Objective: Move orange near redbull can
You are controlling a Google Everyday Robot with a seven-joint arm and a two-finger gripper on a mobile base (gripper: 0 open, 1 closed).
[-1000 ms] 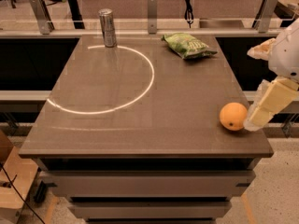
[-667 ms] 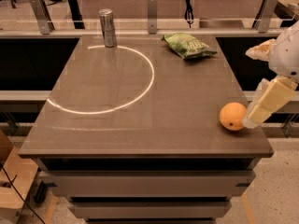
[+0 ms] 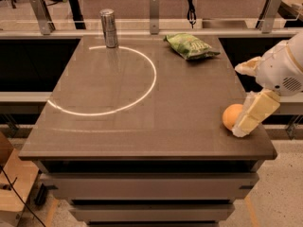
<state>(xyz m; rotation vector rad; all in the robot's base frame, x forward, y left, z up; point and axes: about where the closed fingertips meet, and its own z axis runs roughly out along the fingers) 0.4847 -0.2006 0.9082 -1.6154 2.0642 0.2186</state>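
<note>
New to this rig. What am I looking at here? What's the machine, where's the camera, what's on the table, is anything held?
There is one view, looking down on a grey table from its front; the camera's mount isn't known. The white arm entering from the right is a mobile robot's single arm, ending in a two-finger gripper. The gripper is low at the table's front right corner, right against the orange. It is open and not gripping it. At the back left stands the redbull can. A green snack bag lies at the back right.
</note>
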